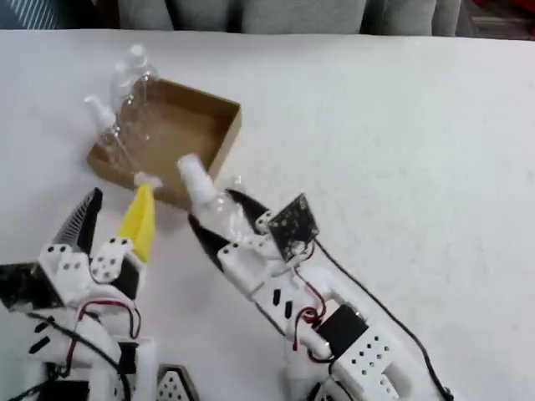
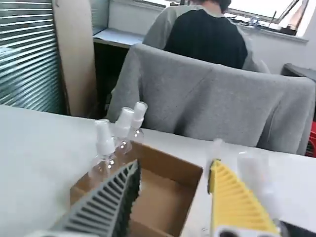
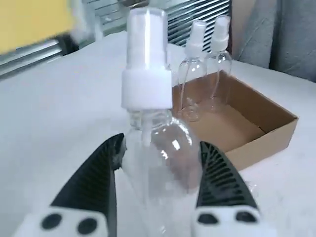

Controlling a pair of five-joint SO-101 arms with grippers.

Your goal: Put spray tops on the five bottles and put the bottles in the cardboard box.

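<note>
- Nearest in high view, at 6 o'clock: right gripper (image 1: 216, 210), black fingers pinching clear bottle (image 1: 211, 199) by its belly.
- Seen up close in right wrist view: same right gripper (image 3: 160, 148), one finger on each side of bottle (image 3: 158, 158), both pressed against its round body.
- Fitted on that bottle's neck: white spray top (image 3: 146, 74), also seen in high view (image 1: 191, 170), pointing toward 11 o'clock.
- Held just beside near wall of cardboard box (image 1: 227, 134), at box's 5 o'clock corner; cannot tell if touching box or resting on table.
- At 8 o'clock in high view: left gripper (image 1: 119, 196), grey and yellow fingers spread wide, nothing between them, tips toward 12 o'clock.
- Yellow tip just beside box's near wall.
- In left wrist view: left gripper (image 2: 174, 168) spread, cardboard box (image 2: 168, 160) between and beyond fingers.
- Box at 10 o'clock on white table (image 1: 401, 125), open side up, brown floor bare at its 3 o'clock half (image 3: 266, 123).
- Standing upright at box's 10 o'clock corner: three capped bottles (image 2: 123, 131), close together, white tops on; two of them clear in right wrist view (image 3: 207, 79), grouped in high view (image 1: 125, 109).
- Past table's 12 o'clock edge: grey fabric (image 2: 222, 103).
</note>
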